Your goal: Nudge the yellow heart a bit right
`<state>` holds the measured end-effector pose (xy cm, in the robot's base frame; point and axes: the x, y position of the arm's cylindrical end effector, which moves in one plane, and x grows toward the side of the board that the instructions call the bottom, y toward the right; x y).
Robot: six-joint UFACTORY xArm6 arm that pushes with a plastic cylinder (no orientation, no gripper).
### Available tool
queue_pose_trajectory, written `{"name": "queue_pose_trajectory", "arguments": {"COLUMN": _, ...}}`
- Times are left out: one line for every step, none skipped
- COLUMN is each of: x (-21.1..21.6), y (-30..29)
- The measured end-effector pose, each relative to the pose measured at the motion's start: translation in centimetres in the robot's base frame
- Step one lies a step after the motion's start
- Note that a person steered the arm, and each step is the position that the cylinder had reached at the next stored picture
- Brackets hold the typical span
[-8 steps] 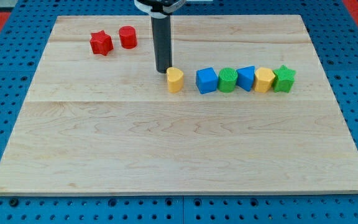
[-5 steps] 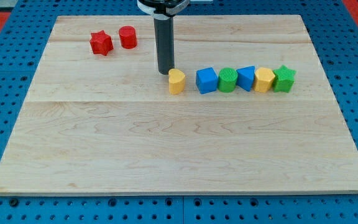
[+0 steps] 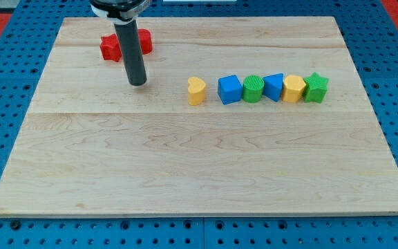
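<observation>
The yellow heart lies on the wooden board at the left end of a row of blocks. My tip rests on the board well to the left of the heart, apart from it, with a wide gap between them. The dark rod rises from the tip toward the view's top and partly hides the red blocks behind it.
Right of the heart stand a blue cube, a green cylinder, a blue block, a yellow block and a green star. A red star and a red cylinder sit at upper left.
My tip has moved left, from just beside the heart's upper left to a spot well left of it. The heart shifted very slightly right earlier and now stays put.
</observation>
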<state>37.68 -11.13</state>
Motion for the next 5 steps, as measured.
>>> {"name": "queue_pose_trajectory", "arguments": {"x": 1.1, "y": 1.6}}
{"name": "queue_pose_trajectory", "arguments": {"x": 1.2, "y": 2.3}}
{"name": "queue_pose_trajectory", "arguments": {"x": 1.2, "y": 2.8}}
{"name": "queue_pose_trajectory", "arguments": {"x": 1.2, "y": 3.8}}
{"name": "queue_pose_trajectory", "arguments": {"x": 1.3, "y": 4.1}}
